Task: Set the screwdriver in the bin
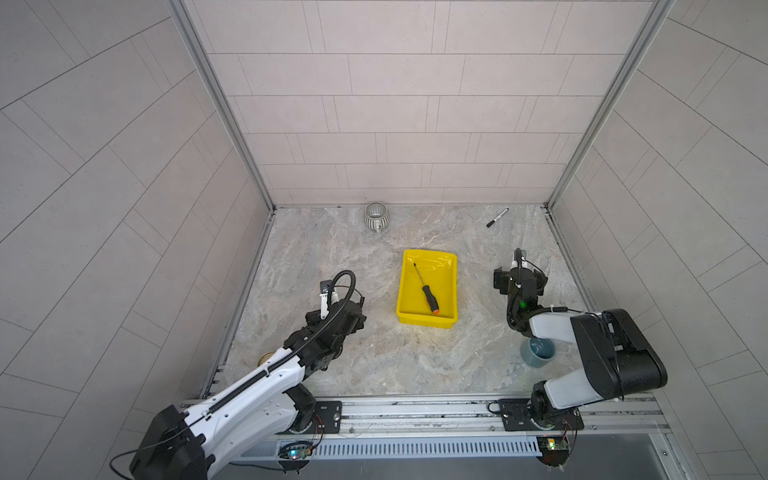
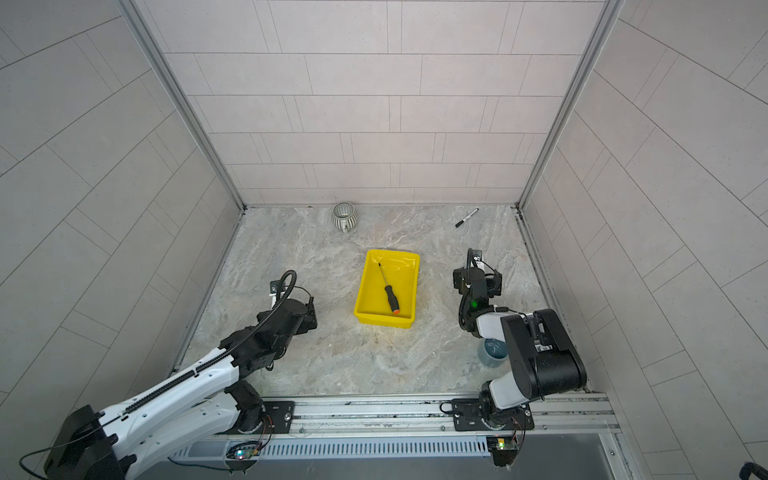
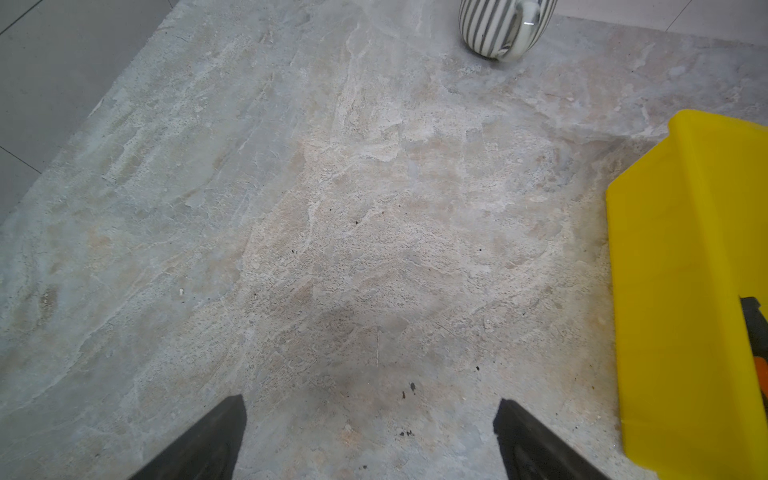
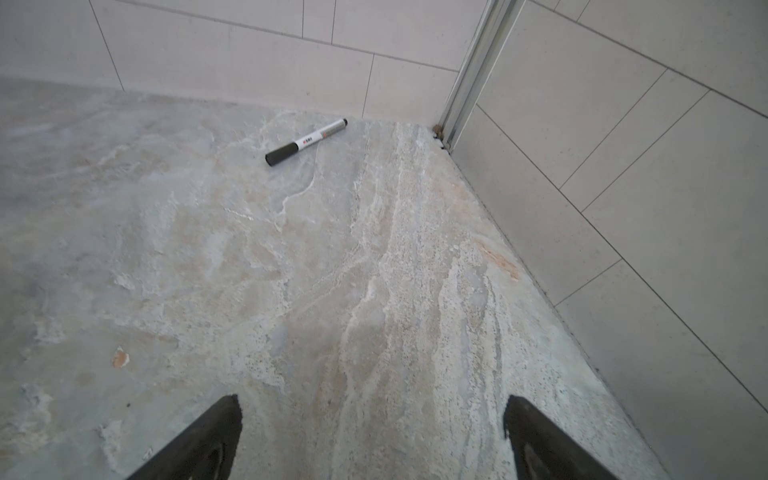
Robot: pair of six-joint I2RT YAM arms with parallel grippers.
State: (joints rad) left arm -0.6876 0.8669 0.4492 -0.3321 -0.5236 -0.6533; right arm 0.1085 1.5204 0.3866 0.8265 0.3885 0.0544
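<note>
The screwdriver (image 1: 424,286) (image 2: 388,289) lies slantwise inside the yellow bin (image 1: 427,322) (image 2: 384,321) in both top views. Its orange cap points to the near wall and its thin shaft to the far left corner. My left gripper (image 1: 340,299) (image 3: 370,405) hangs open over bare floor left of the bin, holding nothing. In the left wrist view the bin's wall (image 3: 685,249) shows at one edge, with a bit of the screwdriver's black handle (image 3: 754,320). My right gripper (image 1: 519,272) (image 4: 372,403) is open and empty, right of the bin.
A grey striped mug (image 1: 376,216) (image 3: 498,25) stands by the back wall. A black marker pen (image 1: 497,217) (image 4: 305,142) lies near the back right corner. A blue-grey cup (image 1: 538,353) sits under the right arm. Tiled walls enclose the stone floor; a metal rail (image 1: 415,409) runs along the front.
</note>
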